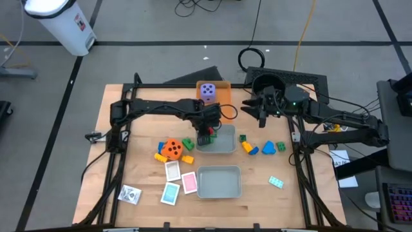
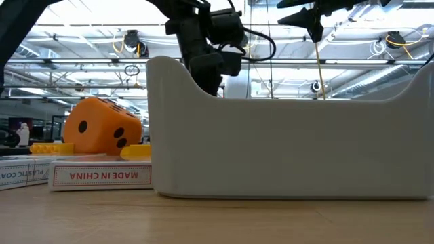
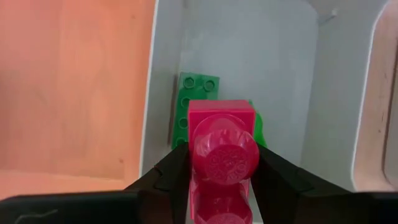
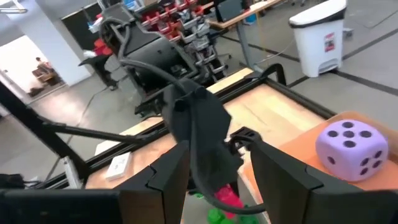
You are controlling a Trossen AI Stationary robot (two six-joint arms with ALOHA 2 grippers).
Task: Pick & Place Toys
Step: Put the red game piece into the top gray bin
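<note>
L gripper (image 3: 217, 180) dropping red brick (image 3: 222, 149) into grey tray (image 1: 225, 143).
Fingers clamp brick; next: release beside green brick (image 3: 194, 102). R gripper (image 1: 262, 109) waits, fingers apart.

A red brick (image 3: 221, 149) hangs clamped in the left end effector (image 1: 206, 132) over a green brick (image 3: 196, 106) lying flat. The purple die (image 1: 207, 91) sits far centre; the orange die (image 1: 171, 149) sits left, among yellow bricks and pink, teal and white cards (image 1: 172, 171). Blue, yellow and green bricks (image 1: 257, 147) lie right.
</note>
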